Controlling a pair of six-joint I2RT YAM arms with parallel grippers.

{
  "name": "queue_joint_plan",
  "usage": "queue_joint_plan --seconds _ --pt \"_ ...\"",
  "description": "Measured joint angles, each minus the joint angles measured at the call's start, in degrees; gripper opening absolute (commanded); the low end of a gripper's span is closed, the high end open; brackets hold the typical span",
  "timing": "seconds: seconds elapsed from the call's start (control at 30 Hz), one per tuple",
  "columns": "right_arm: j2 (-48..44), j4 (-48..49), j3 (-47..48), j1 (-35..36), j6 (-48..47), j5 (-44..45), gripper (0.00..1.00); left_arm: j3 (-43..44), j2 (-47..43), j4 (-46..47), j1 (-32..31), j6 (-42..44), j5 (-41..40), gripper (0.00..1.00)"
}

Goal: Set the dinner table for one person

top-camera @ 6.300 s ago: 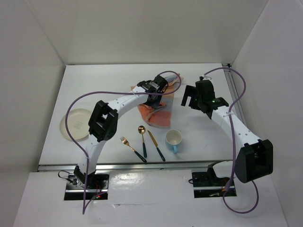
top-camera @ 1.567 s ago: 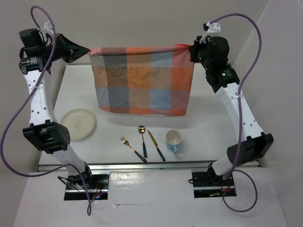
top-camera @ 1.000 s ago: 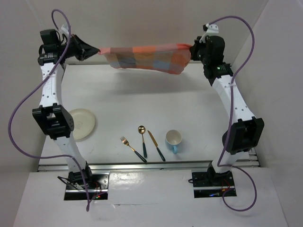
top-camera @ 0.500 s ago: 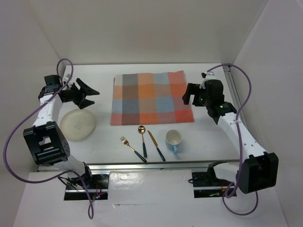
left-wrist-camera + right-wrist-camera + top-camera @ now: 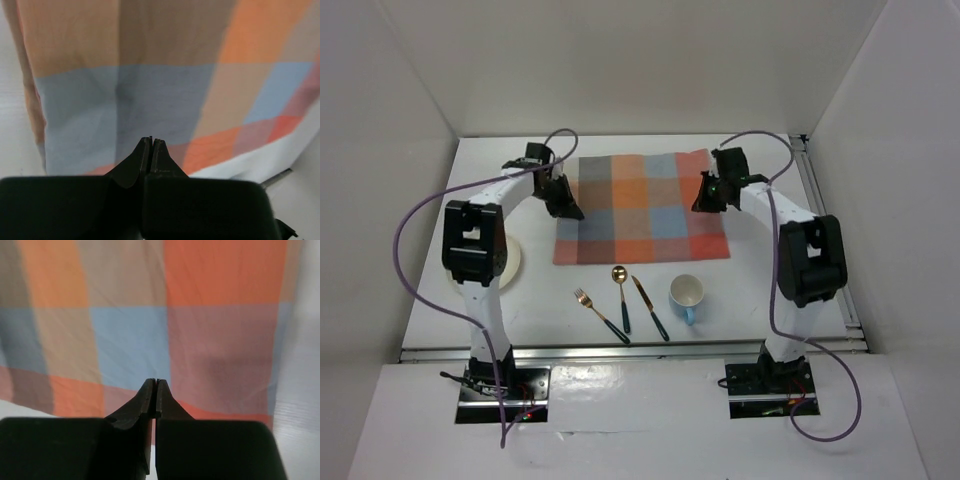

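Note:
The orange-blue checked placemat [image 5: 640, 205] lies spread flat on the white dinner table [image 5: 760, 280]. My left gripper [image 5: 573, 211] is over the mat's left edge, shut with nothing between its fingers. My right gripper [image 5: 700, 205] is over the mat's right part, also shut and empty. In the left wrist view the closed tips [image 5: 151, 140] point at the checked cloth [image 5: 165, 85]. The right wrist view shows closed tips [image 5: 155, 381] over the cloth [image 5: 210, 340]. I cannot tell whether either tip touches the cloth.
A cream plate [image 5: 510, 262] lies at the left, partly behind my left arm. In front of the mat lie a gold fork [image 5: 602, 316], spoon [image 5: 622, 295] and knife [image 5: 650, 308], with a light blue cup [image 5: 687, 296] to their right. White walls enclose the table.
Both grippers have moved inward from beside the mat to over its left and right edges, and both have gone from open to shut. The mat stays flat.

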Motion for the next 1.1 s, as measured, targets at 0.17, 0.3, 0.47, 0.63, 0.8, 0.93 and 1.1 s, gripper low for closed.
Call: queue_joint_plan --seconds 0.17,0.3,0.47,0.63,0.8,0.93,1.1 --pt "8.4 -2.7 0.0 0.0 1.8 -0.1 0.0 -0.2 6.9 -2.1 -1.2 -0.3 -2.7 0.0" --pt "9.4 -2.3 -2.4 0.0 3.4 0.3 0.0 -0.5 6.9 -1.7 -1.2 -0.2 -3.2 0.0" --pt "6.3 3.1 -9.1 -0.1 6.3 -0.9 0.0 -3.8 5.1 1.0 -1.2 -0.6 -3.4 0.0" --pt "1.6 6.3 -16.3 0.1 8.3 -1.6 0.0 -8.9 2.1 3.6 -1.2 -1.6 -3.5 0.0" --pt "-1.1 7.2 -19.9 0.1 9.3 -1.9 0.0 -11.8 0.0 4.3 -1.2 -1.7 -4.2 0.0" --pt "-1.6 7.1 -20.4 0.5 9.3 -1.9 0.0 -13.7 -1.6 4.1 -1.4 -2.1 -5.7 0.0" --pt "-1.6 6.9 -20.4 1.6 9.0 -2.0 0.0 -15.1 -3.2 3.3 -1.7 -2.9 -8.5 0.0"
